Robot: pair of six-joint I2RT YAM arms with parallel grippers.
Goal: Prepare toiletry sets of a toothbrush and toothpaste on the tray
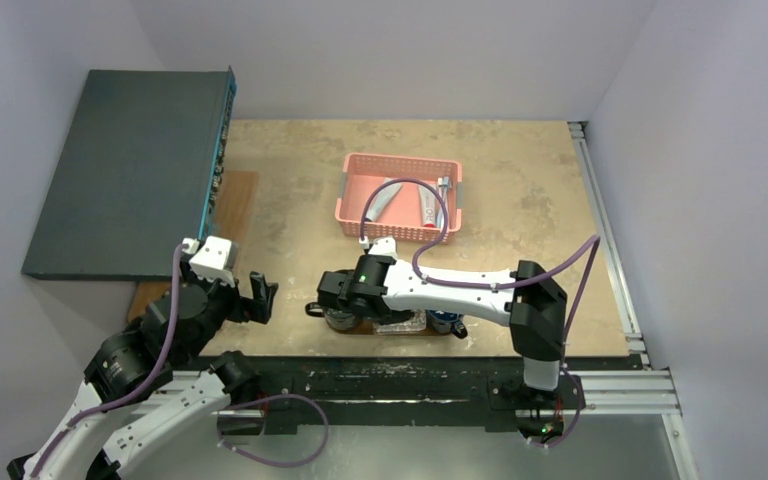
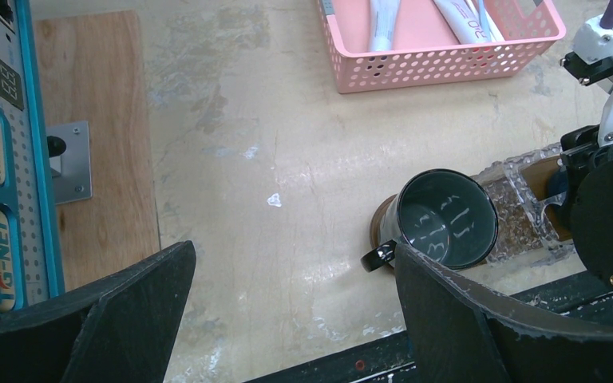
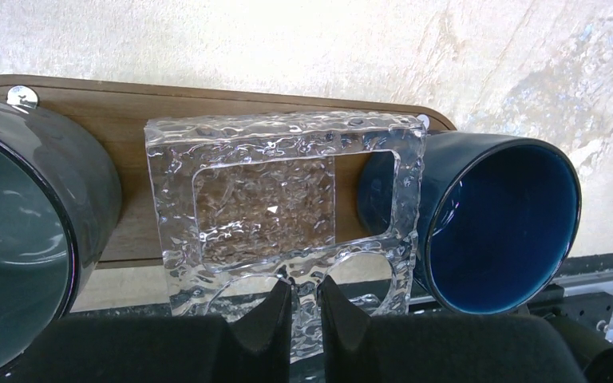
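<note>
A: The tray?
B: A flat dark brown wooden oval tray (image 3: 207, 112) at the desk's near edge, long axis along that edge. It carries a grey mug (image 3: 24, 223), a clear rippled glass dish (image 3: 287, 144) and a blue mug (image 3: 495, 223).
A: Jaws?
B: The right gripper (image 3: 305, 307) is narrowed on the dish's rim; the left gripper (image 2: 291, 263) is spread wide.
A: Toothpaste?
B: White toothpaste tubes (image 2: 383, 24) lie in the pink lattice plastic basket (image 2: 447, 68).
</note>
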